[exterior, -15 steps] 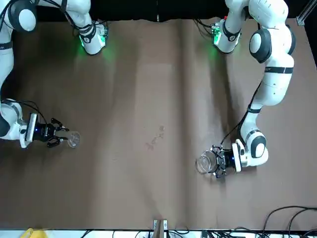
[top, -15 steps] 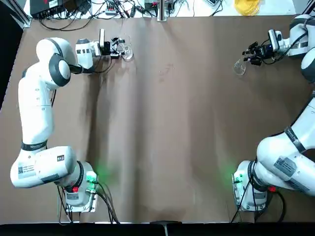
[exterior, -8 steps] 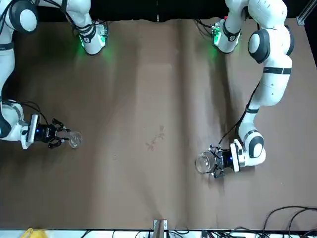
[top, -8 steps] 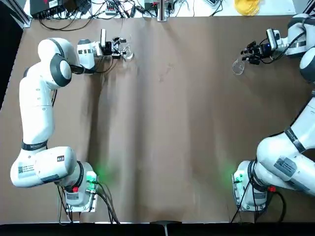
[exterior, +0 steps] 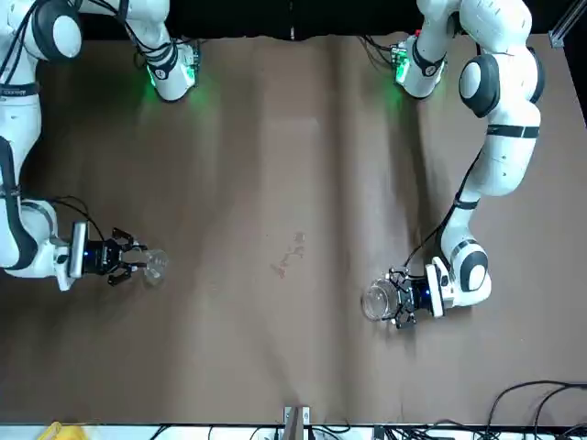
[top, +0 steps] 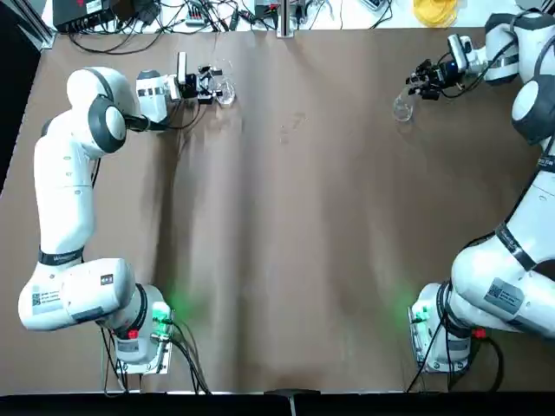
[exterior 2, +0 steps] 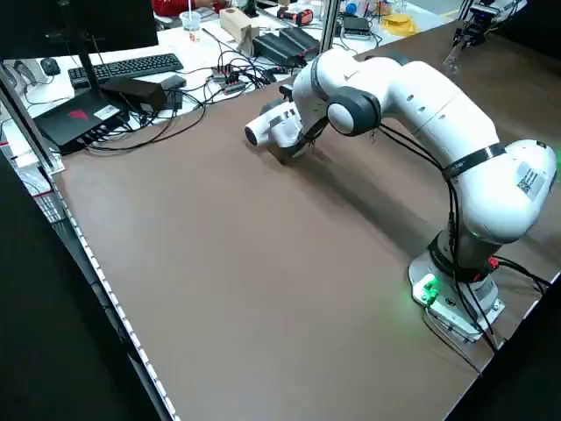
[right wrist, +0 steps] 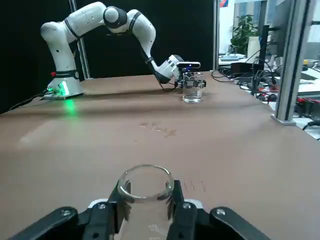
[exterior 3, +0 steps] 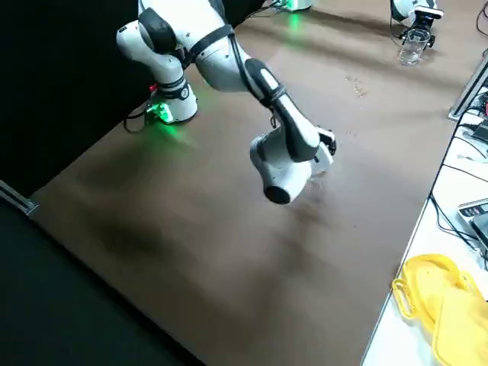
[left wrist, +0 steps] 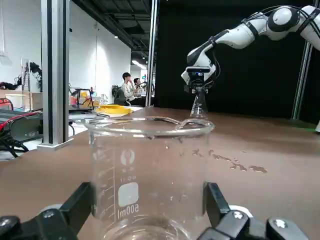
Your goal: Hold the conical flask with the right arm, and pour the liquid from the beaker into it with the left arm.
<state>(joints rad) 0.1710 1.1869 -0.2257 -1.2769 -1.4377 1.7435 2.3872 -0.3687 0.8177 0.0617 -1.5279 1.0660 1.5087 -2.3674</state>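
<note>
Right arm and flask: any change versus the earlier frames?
The right gripper, jaws closed on the conical flask, has moved inward across the table, toward the left arm's side, carrying the flask along. Nothing newly grasped or released. The left gripper stays at the table's far left, holding the beaker.

White wall (left wrist: 107,60), black curtain (left wrist: 240,75), seated people (left wrist: 131,90), green plant (right wrist: 243,34), monitor (exterior 2: 77,33) beside keyboard (exterior 2: 136,68).

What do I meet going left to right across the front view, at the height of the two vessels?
Right arm's claw → conical flask → wet patch on the table → beaker → left arm's claw
</note>
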